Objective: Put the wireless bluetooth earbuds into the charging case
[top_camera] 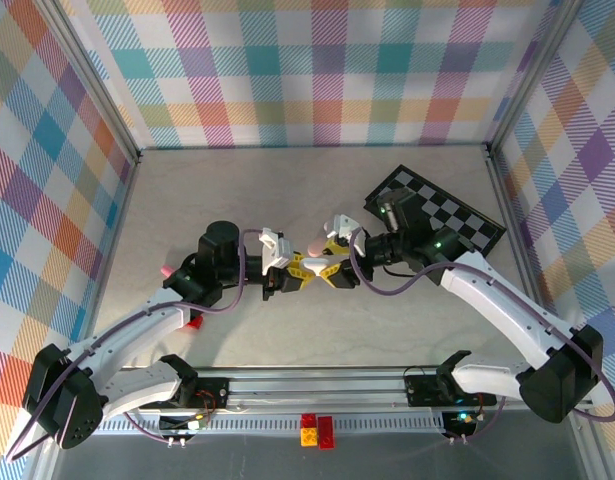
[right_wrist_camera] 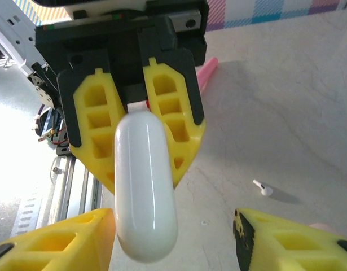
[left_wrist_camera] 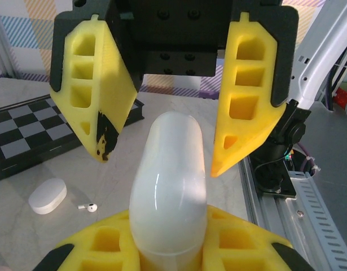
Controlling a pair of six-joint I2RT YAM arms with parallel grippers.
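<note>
I saw the left gripper clamped on the white case. Both of its yellow fingers pressed on the sides, and the rounded end of the case stuck out in front of the fingertips. The right gripper faced the left one, tip to tip, with its jaws apart and one finger on each side of the free end of the case. In the left wrist view one of these fingers stood clearly off the case. The other was just beside it, and I could not tell if it touched.

One earbud lay on the table, below the right gripper, nearer to one of its fingers and apart from the held case. In the left wrist view this earbud lay to the left of the left gripper, just beside a second case that lay flat on the table. A checkerboard was farther out on that same side. A pink thing lay on the table behind the left gripper.
</note>
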